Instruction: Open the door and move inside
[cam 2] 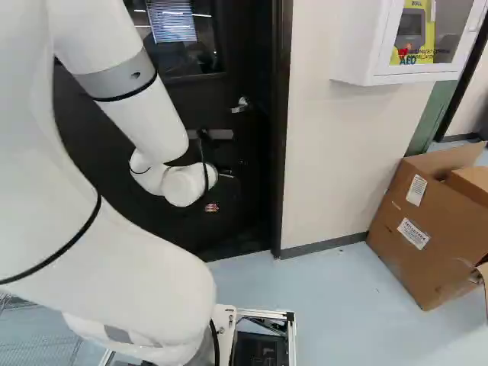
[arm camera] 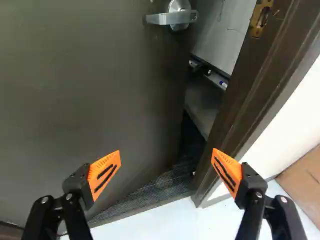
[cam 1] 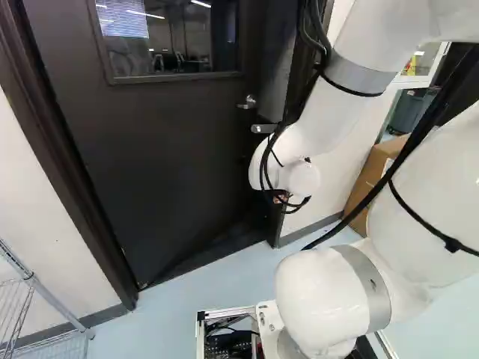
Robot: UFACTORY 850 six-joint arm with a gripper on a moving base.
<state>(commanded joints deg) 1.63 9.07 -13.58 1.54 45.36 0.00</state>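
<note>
White wall [cam 2: 335, 145], blue-grey floor [cam 2: 335, 297], cardboard box [cam 2: 427, 229].

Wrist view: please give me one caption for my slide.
Open claw before a door standing ajar in its frame, handle ahead.

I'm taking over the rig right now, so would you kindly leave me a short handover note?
End effector: open, nothing between its fingers.
Door: ajar, swung away from the robot, with a narrow gap between its handle side and the frame. The handle is ahead of the end effector, ungripped.
Done: door unlatched and partly open.
Left: probably push the door wider, then drive the base through; it is outside.
</note>
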